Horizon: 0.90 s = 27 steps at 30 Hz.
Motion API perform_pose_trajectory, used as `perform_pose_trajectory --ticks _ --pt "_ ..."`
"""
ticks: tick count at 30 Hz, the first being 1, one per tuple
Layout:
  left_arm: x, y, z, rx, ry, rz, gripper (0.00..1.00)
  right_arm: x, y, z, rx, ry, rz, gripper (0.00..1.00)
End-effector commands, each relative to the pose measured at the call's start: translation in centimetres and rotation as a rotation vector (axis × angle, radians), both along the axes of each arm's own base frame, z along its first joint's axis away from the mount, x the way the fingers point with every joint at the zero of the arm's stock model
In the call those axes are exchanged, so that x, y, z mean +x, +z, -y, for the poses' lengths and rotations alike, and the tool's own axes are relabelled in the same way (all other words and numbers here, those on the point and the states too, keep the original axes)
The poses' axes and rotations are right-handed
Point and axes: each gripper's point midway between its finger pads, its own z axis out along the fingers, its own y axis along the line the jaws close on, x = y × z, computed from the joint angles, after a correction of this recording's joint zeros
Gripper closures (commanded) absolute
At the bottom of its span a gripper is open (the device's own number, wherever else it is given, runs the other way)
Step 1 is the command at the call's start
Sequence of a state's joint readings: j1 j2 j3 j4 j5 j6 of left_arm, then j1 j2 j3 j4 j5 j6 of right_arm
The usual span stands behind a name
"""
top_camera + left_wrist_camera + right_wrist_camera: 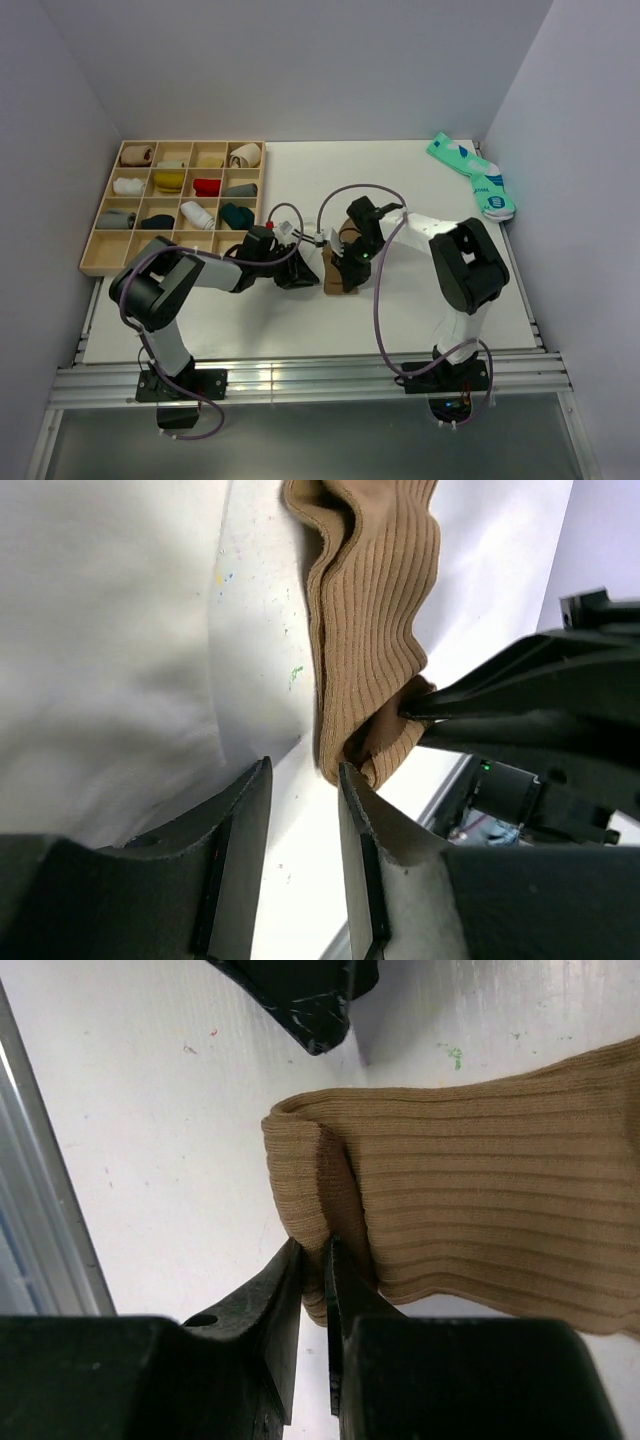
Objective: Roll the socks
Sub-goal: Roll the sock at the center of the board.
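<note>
Right wrist view: the tan sock [480,1180] lies on the white table [150,1140]. Its folded end is pinched between the narrowly set fingers of the right gripper [312,1260], and its other end runs out of frame. In the left wrist view, the left gripper [305,775] stands just beside that end, spread, with nothing between its fingers. From above, the right arm hides part of the sock at mid-table. The teal pair [470,172] lies at the far right corner, well apart. A wooden tray [92,262] of rolled socks [198,213] sits far left.
</note>
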<state>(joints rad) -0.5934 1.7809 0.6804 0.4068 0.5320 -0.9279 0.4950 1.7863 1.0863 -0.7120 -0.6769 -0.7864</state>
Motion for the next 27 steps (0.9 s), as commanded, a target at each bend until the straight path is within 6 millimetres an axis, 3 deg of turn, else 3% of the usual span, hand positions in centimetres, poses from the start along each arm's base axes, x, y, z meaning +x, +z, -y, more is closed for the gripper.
perform_pose_trajectory --ticks 1,6,11,27 --pt "1.3 1.0 -0.5 0.003 0.025 0.148 0.61 -0.6 0.4 0.1 -0.02 0.007 -0.113 0.83" --pt "1.3 2.2 0.3 0.032 -0.013 0.303 0.59 -0.3 1.6 -0.4 -0.01 -0.004 -0.212 0.83" --pt "1.4 4.2 1.9 0.011 -0.04 0.44 0.59 0.1 1.0 -0.5 -0.027 -0.025 -0.277 0.83" --pt "1.1 4.1 4.7 -0.094 -0.164 0.535 0.59 1.3 0.2 -0.4 -0.05 -0.086 -0.378 0.83"
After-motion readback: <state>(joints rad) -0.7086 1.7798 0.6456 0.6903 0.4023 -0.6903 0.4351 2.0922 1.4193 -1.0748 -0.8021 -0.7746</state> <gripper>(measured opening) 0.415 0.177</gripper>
